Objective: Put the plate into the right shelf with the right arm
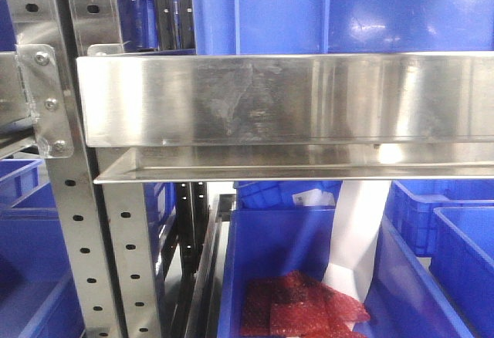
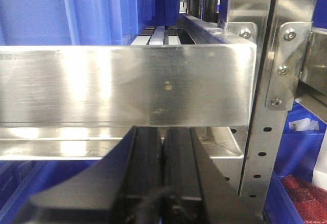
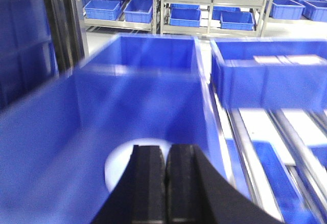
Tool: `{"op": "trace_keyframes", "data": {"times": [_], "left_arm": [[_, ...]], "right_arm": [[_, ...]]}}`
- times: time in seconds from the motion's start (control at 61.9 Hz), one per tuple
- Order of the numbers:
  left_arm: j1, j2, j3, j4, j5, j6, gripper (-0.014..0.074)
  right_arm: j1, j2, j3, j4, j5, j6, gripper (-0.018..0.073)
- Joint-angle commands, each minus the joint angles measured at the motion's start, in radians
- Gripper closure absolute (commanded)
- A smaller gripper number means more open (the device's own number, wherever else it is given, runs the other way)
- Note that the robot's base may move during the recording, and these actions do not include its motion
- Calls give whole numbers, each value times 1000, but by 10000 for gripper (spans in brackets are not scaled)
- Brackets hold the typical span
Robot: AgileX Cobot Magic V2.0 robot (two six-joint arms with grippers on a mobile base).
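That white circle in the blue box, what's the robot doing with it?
That is the plate, lying in a blue bin just beyond the right gripper. The gripper's fingers are pressed together and hold nothing, so the plate has not been picked up. The left gripper, also shut, is in front of the shiny steel shelf. The plate is not on that shelf yet.

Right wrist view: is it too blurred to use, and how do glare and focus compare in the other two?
Right wrist view: motion-smeared blue bin walls, yet the white plate below the right gripper is recognisable. Front view: sharp, with bright glare patches on the steel shelf lip. Left wrist view: shelf lip sharp with broad sheen; the left gripper fingers are dark, close and soft.
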Motion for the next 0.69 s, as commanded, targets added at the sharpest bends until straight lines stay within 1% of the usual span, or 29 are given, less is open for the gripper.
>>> {"op": "trace_keyframes", "data": {"times": [0.0,0.21,0.355,0.517,0.678], "left_arm": [[-4,-11,4,-4,-85,-2,643],[-4,-11,4,-4,-85,-2,643],[-4,-11,4,-4,-85,-2,643],[-4,-11,4,-4,-85,-2,643],[-4,-11,4,-4,-85,-2,643]], "right_arm": [[-5,-117,102,-12,-101,4,531],[-5,-411,433,-12,-197,4,531],[-5,-587,610,-12,-245,4,531],[-5,-715,725,-12,-248,4,531],[-5,-743,782,-12,-247,4,531]]}}
